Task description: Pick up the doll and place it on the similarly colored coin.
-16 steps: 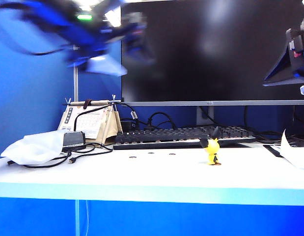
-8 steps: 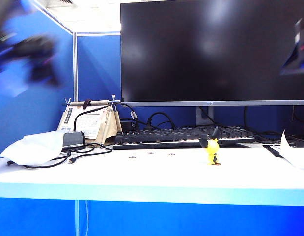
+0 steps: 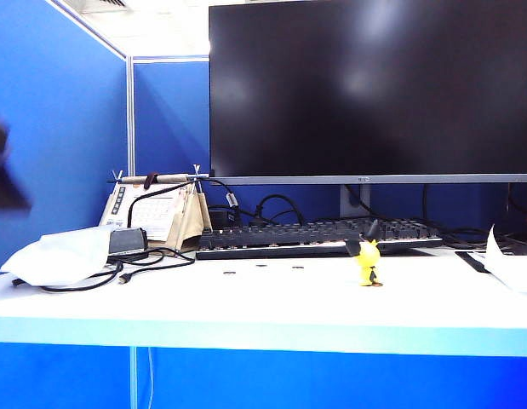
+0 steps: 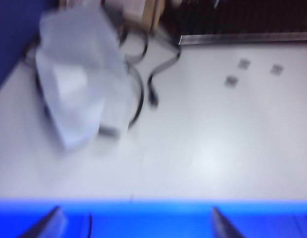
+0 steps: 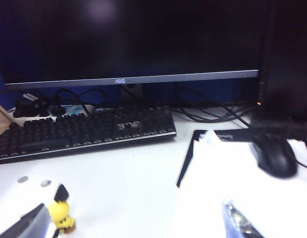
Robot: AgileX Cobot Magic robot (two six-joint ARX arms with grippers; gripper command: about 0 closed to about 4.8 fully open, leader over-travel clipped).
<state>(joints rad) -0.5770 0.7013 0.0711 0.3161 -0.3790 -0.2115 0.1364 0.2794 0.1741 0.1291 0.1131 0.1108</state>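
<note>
White desk (image 3: 263,302) fills the lower half of the exterior view, blue partitions behind it. Nearest, right of centre, the doll (image 3: 369,261) stands upright on the coin (image 3: 376,284), of which only an edge shows at its foot. Three grey coins (image 3: 261,267) lie in a triangle further left, just before the keyboard (image 3: 318,239). At left sits a white bag (image 3: 63,253) among cables; behind all, the dark monitor (image 3: 369,89). The left gripper (image 4: 133,223) hangs over the desk's front edge, fingertips partly spread, empty. The right gripper (image 5: 138,225), wide open and empty, hovers well back from the doll.
</note>
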